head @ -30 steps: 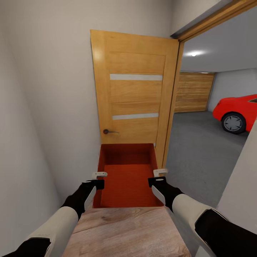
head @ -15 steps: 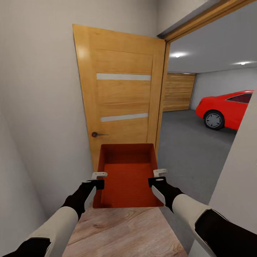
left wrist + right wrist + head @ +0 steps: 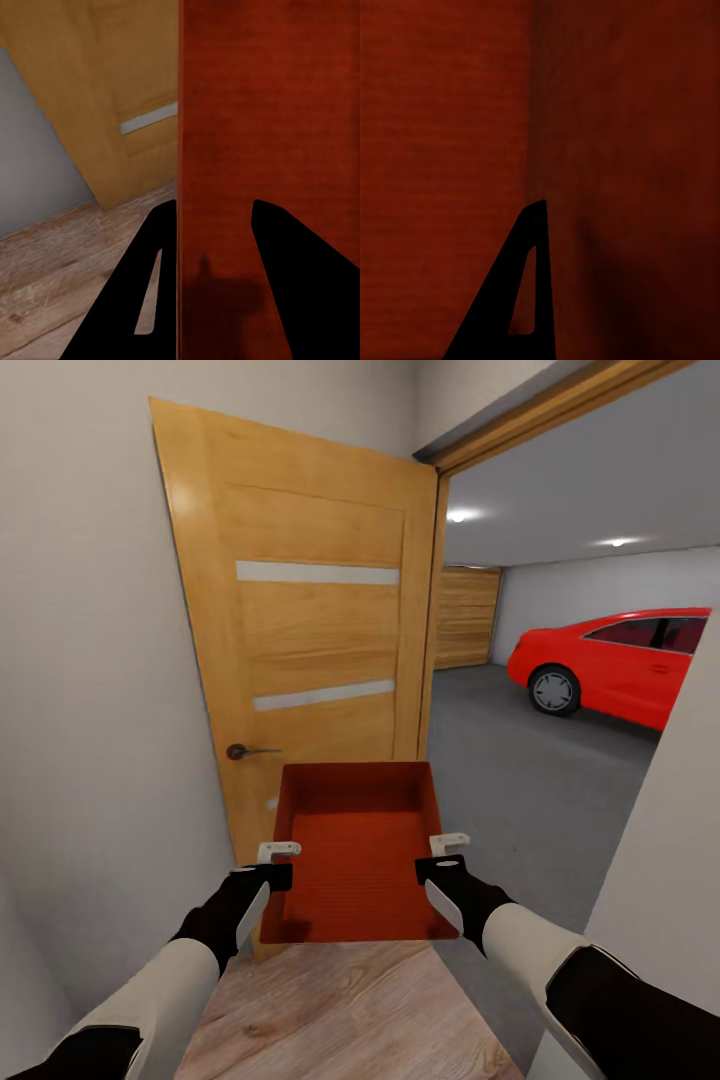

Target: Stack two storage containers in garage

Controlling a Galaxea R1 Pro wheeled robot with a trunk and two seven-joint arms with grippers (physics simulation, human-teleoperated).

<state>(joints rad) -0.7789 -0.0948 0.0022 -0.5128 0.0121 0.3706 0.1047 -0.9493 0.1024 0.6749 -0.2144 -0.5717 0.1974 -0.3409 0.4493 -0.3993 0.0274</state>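
One orange-red storage container (image 3: pixel 355 850) hangs in front of me over light wood planks, open side up and with nothing in it. My left gripper (image 3: pixel 278 852) is shut on its left wall and my right gripper (image 3: pixel 448 845) on its right wall. In the left wrist view the container wall (image 3: pixel 255 112) runs between the two dark fingers (image 3: pixel 150 285). The right wrist view has red container wall (image 3: pixel 450 112) and one dark finger (image 3: pixel 521 300). Through the doorway lies the garage, with its dark grey floor (image 3: pixel 540 780). The living room is out of view.
An open wood door (image 3: pixel 300 640) with a lever handle (image 3: pixel 245 751) stands close ahead on the left against a white wall. A white wall corner (image 3: pixel 660 880) narrows the right side. A red car (image 3: pixel 620 660) and a wood-panelled garage door (image 3: pixel 465 615) lie beyond.
The whole view has swung to the right: the door has slid left in the picture and more of the garage and car shows. Container and grippers hold the same pose.
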